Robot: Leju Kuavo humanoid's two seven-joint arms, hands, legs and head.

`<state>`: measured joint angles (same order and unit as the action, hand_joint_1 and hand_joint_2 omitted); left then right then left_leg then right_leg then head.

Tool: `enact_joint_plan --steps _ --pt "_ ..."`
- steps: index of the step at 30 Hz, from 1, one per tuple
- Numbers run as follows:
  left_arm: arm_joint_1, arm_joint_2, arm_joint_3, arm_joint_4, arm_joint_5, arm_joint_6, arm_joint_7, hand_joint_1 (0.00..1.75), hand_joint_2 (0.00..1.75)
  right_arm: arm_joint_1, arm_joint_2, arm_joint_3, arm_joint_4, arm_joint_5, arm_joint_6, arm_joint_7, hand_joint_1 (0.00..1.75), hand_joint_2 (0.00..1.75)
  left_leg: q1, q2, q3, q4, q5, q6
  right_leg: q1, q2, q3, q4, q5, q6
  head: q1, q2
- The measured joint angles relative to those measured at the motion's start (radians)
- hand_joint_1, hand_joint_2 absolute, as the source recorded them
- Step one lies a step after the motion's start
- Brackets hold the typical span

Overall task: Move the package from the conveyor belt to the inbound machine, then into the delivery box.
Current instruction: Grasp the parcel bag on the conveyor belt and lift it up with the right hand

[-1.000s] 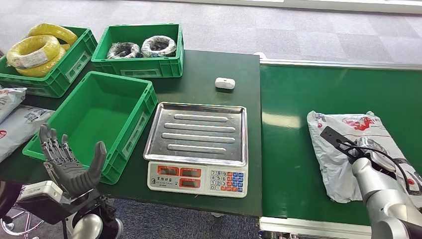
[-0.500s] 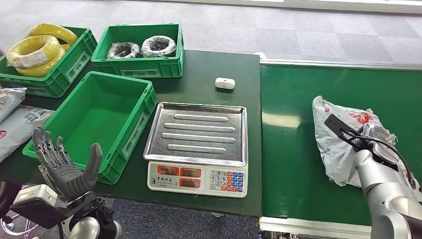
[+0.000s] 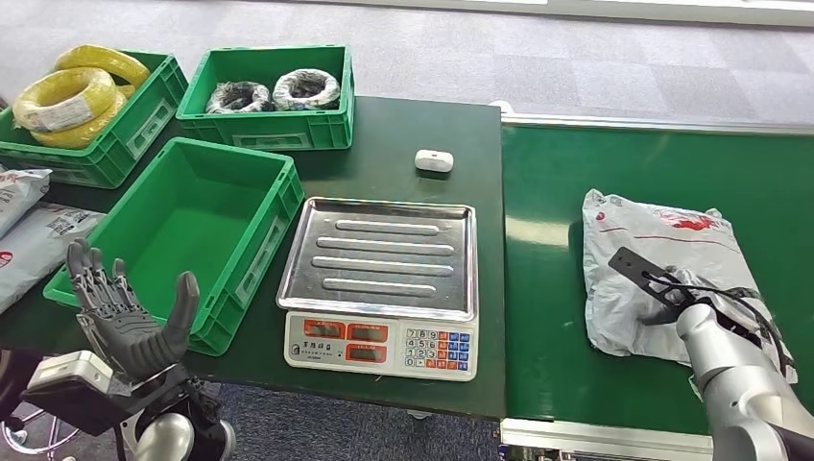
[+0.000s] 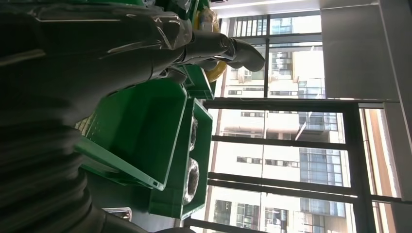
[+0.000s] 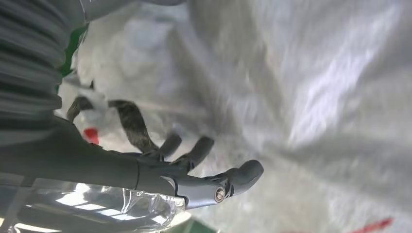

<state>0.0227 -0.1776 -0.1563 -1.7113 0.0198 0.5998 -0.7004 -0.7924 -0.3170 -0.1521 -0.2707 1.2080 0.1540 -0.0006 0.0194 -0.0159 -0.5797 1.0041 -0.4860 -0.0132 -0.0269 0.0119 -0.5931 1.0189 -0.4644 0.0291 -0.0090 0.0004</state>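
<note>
A white plastic package (image 3: 662, 254) with red print sits crumpled on the green conveyor belt (image 3: 552, 317) at the right. My right hand (image 3: 696, 298) is open over its near side, on top of the bag. In the right wrist view its dark fingers (image 5: 192, 148) stretch open over the white package (image 5: 316, 97). The weighing scale (image 3: 384, 259) with a steel tray stands bare at the table's middle. Left of it is an empty green box (image 3: 280, 213). My left hand (image 3: 130, 317) is held up at the table's near left corner, fingers spread, holding nothing.
A crate of yellow cable coils (image 3: 72, 96) and a crate with dark coils (image 3: 274, 91) stand at the back left. A small white device (image 3: 434, 160) lies behind the scale. Other white packages (image 3: 34, 240) lie at the far left.
The package has stayed in about the same spot on the belt with my right hand. My left hand barely moved and stayed open.
</note>
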Motion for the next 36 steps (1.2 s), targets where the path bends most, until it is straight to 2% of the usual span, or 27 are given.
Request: enact_joint_plan --steps 12,13,16,17,22,29,36 --pt "-0.005 0.002 0.0 0.007 0.0 -0.001 0.0 0.0 1.75 0.024 0.018 -0.023 0.001 0.0 0.056 -0.034 0.0 1.75 0.0 0.001 0.0 0.0 0.0 0.0 0.0 0.001 0.0 0.0 0.0 0.0 0.0 0.0" --pt "-0.005 0.002 0.0 0.007 0.0 -0.001 0.0 0.0 1.75 0.025 0.018 -0.024 0.001 -0.002 0.066 -0.042 0.38 1.75 0.0 0.001 0.0 0.0 0.0 0.0 0.0 0.001 0.0 0.0 0.0 0.0 0.0 0.0" --pt "-0.006 0.002 0.0 0.008 0.0 0.0 0.0 0.0 1.75 0.027 0.018 -0.026 0.001 -0.009 0.076 -0.072 1.69 1.75 0.0 0.001 0.0 0.0 0.0 0.0 0.0 0.001 0.0 0.0 0.0 0.0 0.0 0.0" --pt "-0.006 0.003 0.0 0.008 -0.001 0.001 0.0 0.0 1.75 0.028 0.018 -0.026 0.001 -0.012 0.072 -0.082 1.75 1.75 0.0 0.001 0.0 0.0 0.0 0.0 0.0 0.001 0.0 0.0 0.0 0.0 0.0 0.0" --pt "0.002 0.003 0.001 0.005 -0.002 0.014 0.0 0.0 1.75 0.021 0.023 -0.035 -0.001 -0.021 -0.03 -0.1 1.75 1.75 0.0 0.001 0.0 0.0 0.0 0.0 0.0 0.001 0.0 0.0 0.0 0.0 0.0 0.0" --pt "0.032 0.002 0.002 -0.024 -0.01 0.04 0.0 0.0 1.75 -0.024 0.036 -0.048 -0.03 -0.016 -0.291 -0.059 1.75 1.75 0.0 0.001 0.0 0.0 0.0 0.0 0.0 0.001 0.0 0.0 0.0 0.0 0.0 0.0" --pt "0.046 0.001 0.005 -0.04 -0.012 0.051 0.0 0.0 1.75 -0.06 0.049 -0.059 -0.056 -0.027 -0.374 -0.069 1.75 1.75 0.0 0.001 0.0 0.0 0.0 0.0 0.0 0.0 0.001 0.0 0.0 0.0 0.0 0.0"
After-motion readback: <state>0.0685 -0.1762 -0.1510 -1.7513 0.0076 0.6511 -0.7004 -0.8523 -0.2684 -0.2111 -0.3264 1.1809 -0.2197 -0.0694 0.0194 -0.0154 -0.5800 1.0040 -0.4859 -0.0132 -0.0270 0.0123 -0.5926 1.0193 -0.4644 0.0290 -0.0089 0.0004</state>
